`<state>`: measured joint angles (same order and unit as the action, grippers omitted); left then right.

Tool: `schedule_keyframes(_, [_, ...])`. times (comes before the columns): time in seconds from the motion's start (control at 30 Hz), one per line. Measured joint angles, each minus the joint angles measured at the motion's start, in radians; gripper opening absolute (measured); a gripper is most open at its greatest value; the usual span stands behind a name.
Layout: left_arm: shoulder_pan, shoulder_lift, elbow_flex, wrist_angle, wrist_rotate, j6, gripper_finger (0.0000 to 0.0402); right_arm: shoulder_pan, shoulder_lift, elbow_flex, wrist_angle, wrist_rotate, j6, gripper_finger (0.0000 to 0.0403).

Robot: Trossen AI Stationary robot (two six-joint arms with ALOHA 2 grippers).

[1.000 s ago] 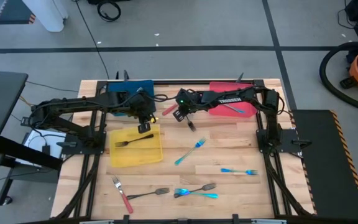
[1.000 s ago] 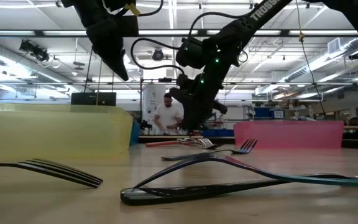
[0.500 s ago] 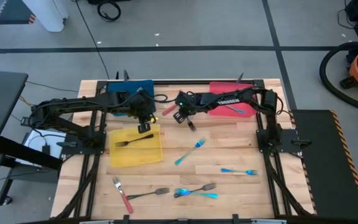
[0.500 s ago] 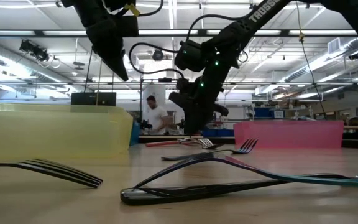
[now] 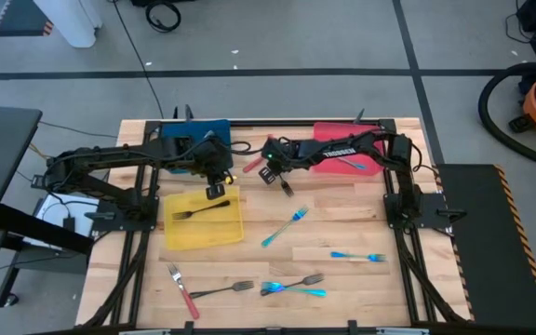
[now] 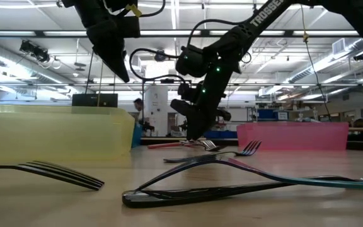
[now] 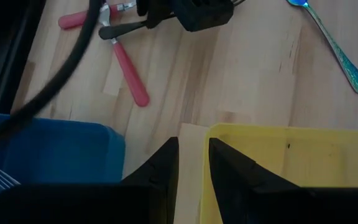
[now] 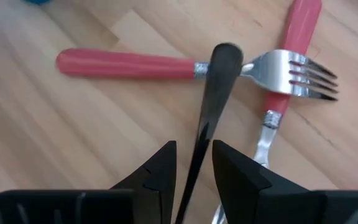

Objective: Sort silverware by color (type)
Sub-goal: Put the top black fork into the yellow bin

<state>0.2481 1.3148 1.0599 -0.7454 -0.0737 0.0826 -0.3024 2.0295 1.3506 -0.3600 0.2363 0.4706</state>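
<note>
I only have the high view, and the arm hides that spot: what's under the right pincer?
Observer: Below the right pincer is a dark fork. Its handle end lies across the neck of a red-handled fork.
Operator: Just one red one there?
Observer: Two. A second red-handled fork crosses the first by its prongs.
Operator: And the left pincer?
Observer: It's empty, with its fingers slightly apart, over the bare wood between the blue tray and the yellow tray.
</note>
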Motion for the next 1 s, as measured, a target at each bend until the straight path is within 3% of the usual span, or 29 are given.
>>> schedule_keyframes(0.47, [0.0,0.0,0.0,-0.001,0.0,0.001,0.0089,-0.006,0.058,0.002,0.039,-0.021,-0.001,0.0108])
schedule_keyframes(0.77, [0.0,0.0,0.0,-0.002,0.0,0.001,0.0089,-0.006,0.058,0.002,0.045,-0.012,-0.021,0.0024])
schedule_keyframes(1.0, [0.0,0.0,0.0,-0.002,0.0,0.0,0.0089,-0.008,0.006,-0.002,0.034,-0.013,-0.051,0.0028])
